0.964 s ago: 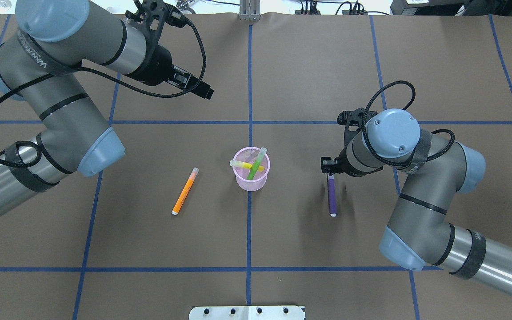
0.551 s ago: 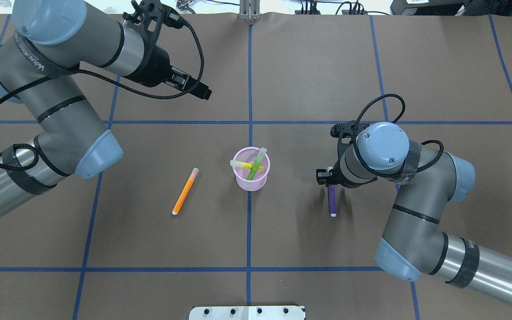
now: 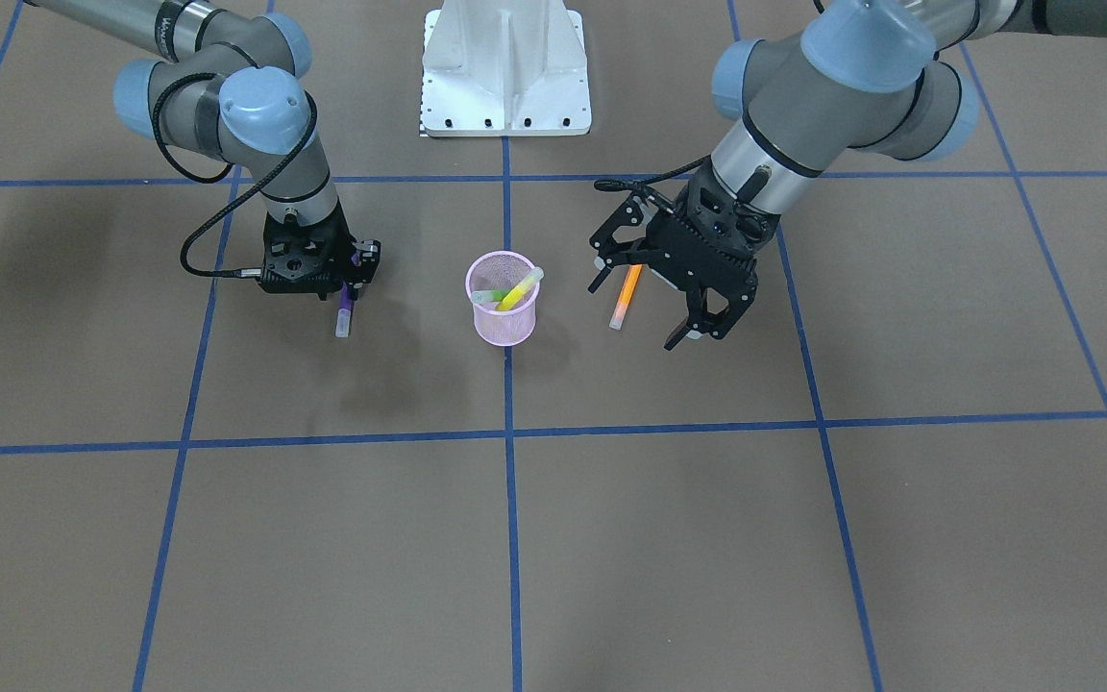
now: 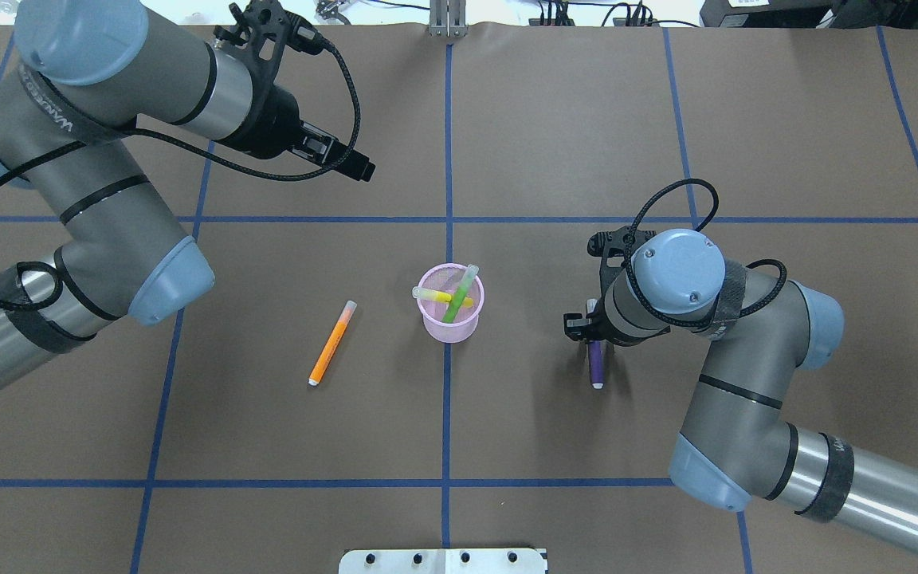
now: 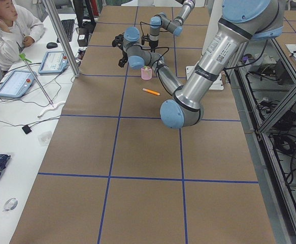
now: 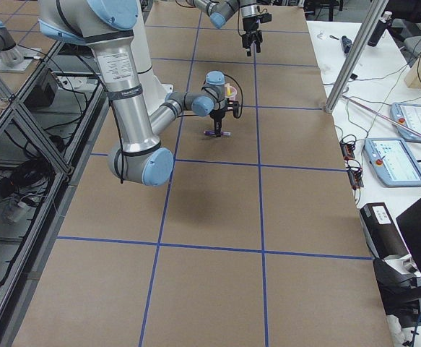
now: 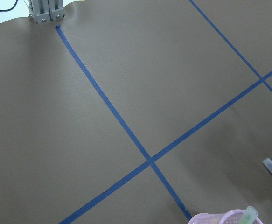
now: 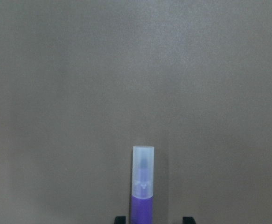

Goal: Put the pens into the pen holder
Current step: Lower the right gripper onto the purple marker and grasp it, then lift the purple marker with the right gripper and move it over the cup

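— The right gripper [image 3: 349,286]: is it clamped on anything?

— No. It points straight down over the purple pen [image 4: 596,365], jaws apart. In the right wrist view the two fingertips [image 8: 120,220] stand on either side of the barrel, with a sliver of table [image 4: 586,119] showing between each one and the pen. The pale cap sticks out beyond them, pointing away from the robot's base. The pen lies flat on the table.

— Are the tips down on the table?

— I can't tell that from any view.

— And the left gripper [image 3: 698,332]?

— Spread wide and holding nothing. It hangs tilted above the table on the robot's left, well apart from the right arm.

— Where is the pen holder [image 4: 451,328]?

— Upright at the middle of the table, on a blue tape line [image 4: 446,414]. The green pen [image 4: 459,299] and the yellow pen [image 4: 435,295] are inside it, leaning crosswise with their caps above the rim.

— The fourth pen?

— The orange pen [image 4: 331,344] lies flat on the table on the robot's left of the holder, apart from it. The purple one lies on the holder's other side.
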`<state>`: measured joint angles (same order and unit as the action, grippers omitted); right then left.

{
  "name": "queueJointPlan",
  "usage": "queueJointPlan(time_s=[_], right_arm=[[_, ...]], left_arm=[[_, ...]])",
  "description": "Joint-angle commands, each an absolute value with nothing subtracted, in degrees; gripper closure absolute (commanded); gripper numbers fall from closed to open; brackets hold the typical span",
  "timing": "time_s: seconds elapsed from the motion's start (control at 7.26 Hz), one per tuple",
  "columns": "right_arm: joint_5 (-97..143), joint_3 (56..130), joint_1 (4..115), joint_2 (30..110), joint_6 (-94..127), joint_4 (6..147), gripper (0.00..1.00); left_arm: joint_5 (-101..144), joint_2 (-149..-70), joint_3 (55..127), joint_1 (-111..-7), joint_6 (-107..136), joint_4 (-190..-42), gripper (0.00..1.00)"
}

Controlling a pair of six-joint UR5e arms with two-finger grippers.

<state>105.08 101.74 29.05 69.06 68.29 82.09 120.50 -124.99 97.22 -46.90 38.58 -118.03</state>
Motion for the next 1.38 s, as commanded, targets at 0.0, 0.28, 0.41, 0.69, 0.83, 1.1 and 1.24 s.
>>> queueJointPlan(time_s=[0.0, 0.28, 0.41, 0.69, 0.83, 1.1, 1.24], right_arm=[[105.1, 101.5, 29.0, 69.0, 68.0, 82.1, 0.57], [105.1, 100.9, 29.0, 68.9, 67.7, 82.1, 0.56], [105.1, 100.7, 28.9, 68.7, 67.8, 82.1, 0.56], [105.1, 100.3, 28.7, 68.5, 67.9, 82.1, 0.73], [105.1, 100.3, 28.7, 68.5, 68.0, 82.1, 0.99], [104.9, 101.6, 28.7, 68.4, 68.4, 82.1, 1.00], [104.8, 102.7, 30.0, 68.4, 68.4, 82.2, 1.00]], left_arm=[[120.5, -124.1, 98.1, -46.8, 38.6, -118.0, 0.00], [120.5, -124.0, 98.1, -46.8, 38.6, -118.0, 0.00], [120.5, -124.1, 98.1, -46.8, 38.6, -118.0, 0.00], [120.5, -124.0, 98.1, -46.8, 38.6, -118.0, 0.00], [120.6, -123.9, 98.1, -46.8, 38.6, -118.0, 0.00], [120.5, -123.8, 98.1, -46.8, 38.6, -118.0, 0.00], [120.5, -123.8, 98.1, -46.8, 38.6, -118.0, 0.00]])
